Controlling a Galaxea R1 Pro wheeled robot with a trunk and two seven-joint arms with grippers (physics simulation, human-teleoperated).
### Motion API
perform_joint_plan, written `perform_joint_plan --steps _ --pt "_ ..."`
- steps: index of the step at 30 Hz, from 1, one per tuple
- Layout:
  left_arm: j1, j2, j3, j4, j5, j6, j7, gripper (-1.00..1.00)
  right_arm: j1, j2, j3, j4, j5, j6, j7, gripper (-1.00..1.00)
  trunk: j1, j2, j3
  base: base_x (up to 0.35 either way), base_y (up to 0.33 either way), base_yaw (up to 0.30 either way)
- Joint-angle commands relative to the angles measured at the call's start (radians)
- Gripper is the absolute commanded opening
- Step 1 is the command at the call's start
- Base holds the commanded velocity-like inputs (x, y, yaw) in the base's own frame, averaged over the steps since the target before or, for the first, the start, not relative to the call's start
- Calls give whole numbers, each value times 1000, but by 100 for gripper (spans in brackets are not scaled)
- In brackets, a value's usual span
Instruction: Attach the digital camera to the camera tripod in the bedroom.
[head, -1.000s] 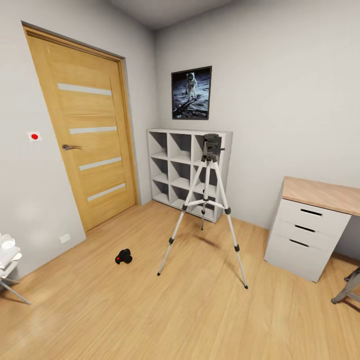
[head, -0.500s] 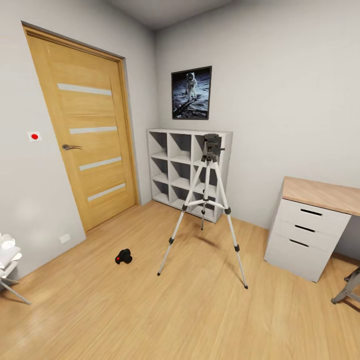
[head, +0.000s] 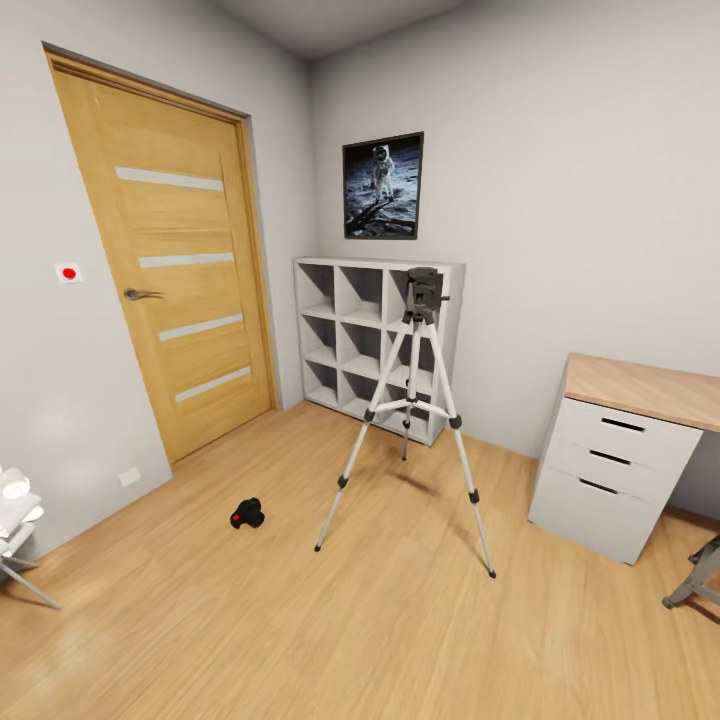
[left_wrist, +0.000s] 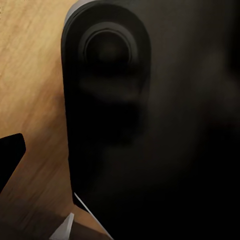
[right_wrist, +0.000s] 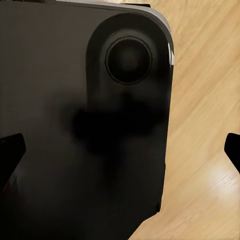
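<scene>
Nothing is done yet: the digital camera (head: 247, 514) lies on the floor (head: 300, 620) (near the camera tripod (head: 420, 400)). I cannot tell whether either hand is released or clenched.

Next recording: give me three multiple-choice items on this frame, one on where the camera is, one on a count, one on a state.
1. Where is the camera?
A. on the desk
B. on the floor between door and tripod
C. mounted on the tripod

2. How many drawers does the desk show?
A. three
B. one
C. five

3. What state is the door in?
A. wide open
B. off its hinges
C. closed

Answers:
1 B: the camera lies on the wood floor, apart from the tripod and nearer the door.
2 A: three stacked drawer fronts with dark slots show under the wood top.
3 C: the door sits flush in its frame, handle level.
</scene>
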Motion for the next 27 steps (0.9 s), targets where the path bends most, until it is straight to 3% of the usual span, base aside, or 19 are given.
perform_joint_plan --steps 1,3,6,9,16,27 --pt "0 0 2 -1 8 0 0 100 0 0 1 0 1 -4 0 100 0 0 -1 119 0 0" --pt "0 0 5 -1 24 0 1 100 0 0 1 0 1 -4 1 100 0 0 -1 175 0 0" --pt "0 1 10 -1 75 1 3 100 0 0 -1 0 0 -4 -1 100 0 0 -1 270 0 0" --pt "0 2 11 -1 92 1 3 100 0 0 -1 0 0 -5 -2 100 0 0 -1 299 0 0" --pt "0 2 15 -1 115 1 4 100 0 -1 -1 1 0 -5 0 100 0 0 -1 314 0 0" --pt "0 3 15 -1 118 0 5 100 0 0 -1 0 0 -5 1 100 0 0 -1 321 0 0"
